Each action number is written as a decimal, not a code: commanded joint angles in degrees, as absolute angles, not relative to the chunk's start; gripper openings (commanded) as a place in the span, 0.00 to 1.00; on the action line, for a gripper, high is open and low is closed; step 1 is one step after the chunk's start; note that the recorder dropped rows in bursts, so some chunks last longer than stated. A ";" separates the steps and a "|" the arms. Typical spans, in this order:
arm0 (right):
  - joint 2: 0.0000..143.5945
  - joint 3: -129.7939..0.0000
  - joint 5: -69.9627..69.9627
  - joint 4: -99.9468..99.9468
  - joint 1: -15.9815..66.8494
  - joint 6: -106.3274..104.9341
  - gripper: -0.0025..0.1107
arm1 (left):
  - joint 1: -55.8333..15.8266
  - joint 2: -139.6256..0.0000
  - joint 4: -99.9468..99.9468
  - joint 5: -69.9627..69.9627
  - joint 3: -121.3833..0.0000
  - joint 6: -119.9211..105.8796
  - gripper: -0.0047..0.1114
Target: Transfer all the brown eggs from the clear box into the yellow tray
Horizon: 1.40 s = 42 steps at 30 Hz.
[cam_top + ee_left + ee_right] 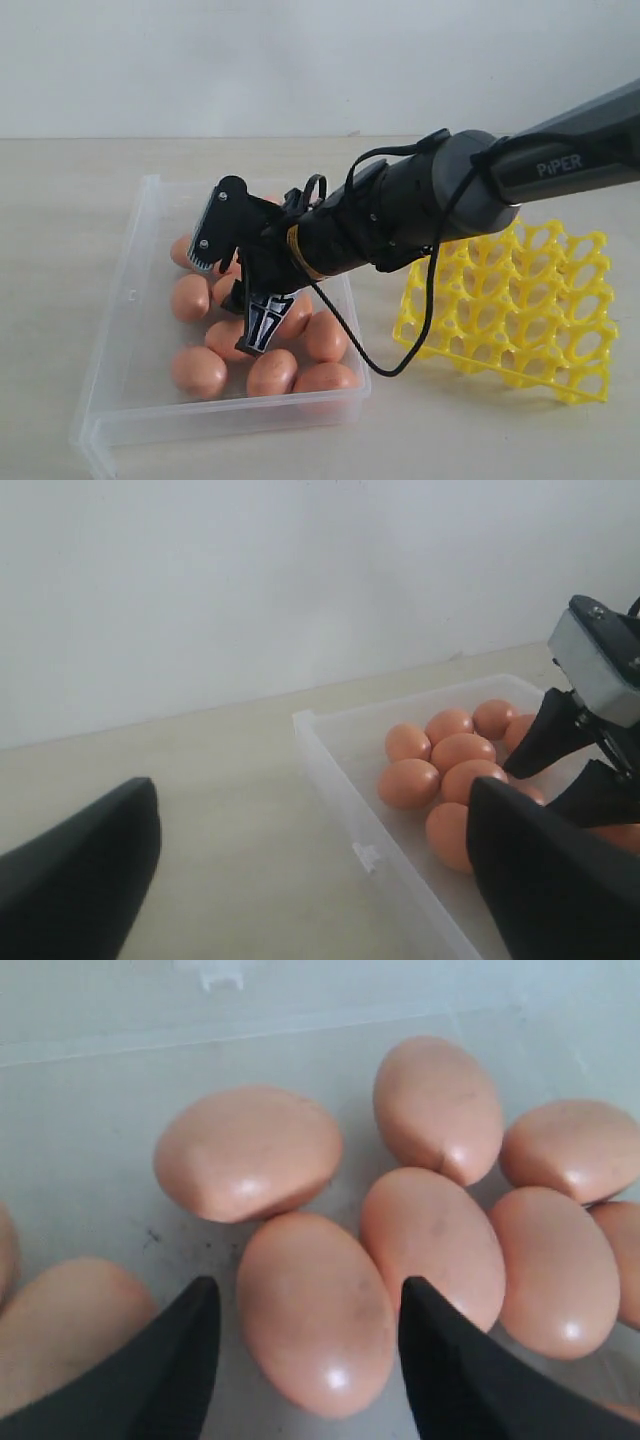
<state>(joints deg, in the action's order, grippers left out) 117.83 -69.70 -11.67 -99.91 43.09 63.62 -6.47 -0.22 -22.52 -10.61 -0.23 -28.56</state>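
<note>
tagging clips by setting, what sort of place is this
Likely a robotics lab bench, not a kitchen: a bare pale tabletop against a blank white wall, with a robot arm reaching over a clear box of brown eggs beside a yellow tray.

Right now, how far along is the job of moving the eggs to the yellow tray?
Done: nothing that shows; the visible cups of the yellow tray hold no egg. In hand: the open right gripper straddles one brown egg in the clear box, not yet lifted. Left: that one and the other eggs around it.
</note>
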 commanded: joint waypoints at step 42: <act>122.68 -75.45 -10.57 -99.95 45.64 82.36 0.29 | -6.59 0.00 -22.90 -10.20 0.00 -28.11 0.71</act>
